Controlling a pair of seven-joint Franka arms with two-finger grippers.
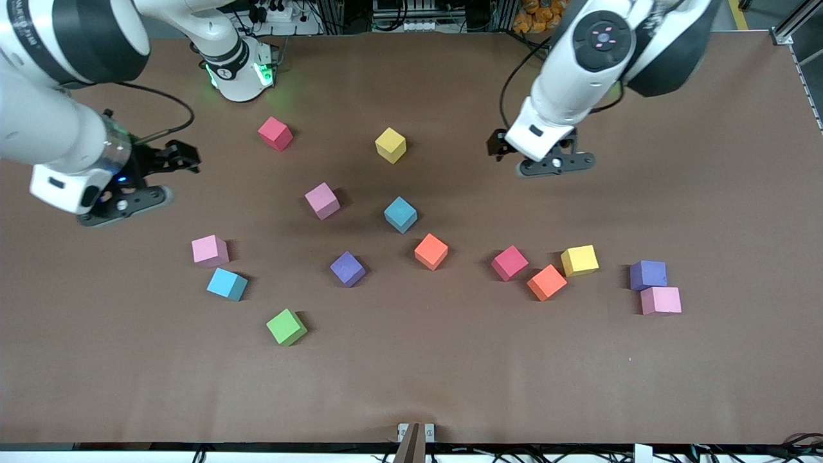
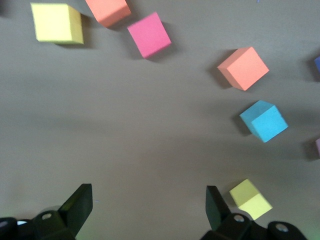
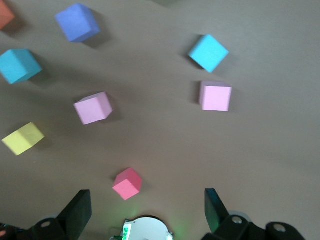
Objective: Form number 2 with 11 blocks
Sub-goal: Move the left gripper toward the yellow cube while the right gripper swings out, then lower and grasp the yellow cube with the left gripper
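Scattered blocks (image 1: pixel 400 213) on the brown desk (image 1: pixel 707 373); no number 2 formed.
We see the left gripper (image 1: pixel 557 156) and right gripper (image 1: pixel 138 182) hovering over bare desk, fingers open and empty. Purple block (image 1: pixel 647 274) touches pink block (image 1: pixel 660 300) toward the left arm's end. Wide bare margin along the camera-side edge.

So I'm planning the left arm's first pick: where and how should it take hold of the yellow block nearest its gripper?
Come straight down on the yellow block and pinch two opposite flat side faces. It sits alone on the table, so every side is free, but turned, so rotate the wrist to square the fingers with its faces. The left gripper, open and empty, hovers beside it toward the left arm's end.
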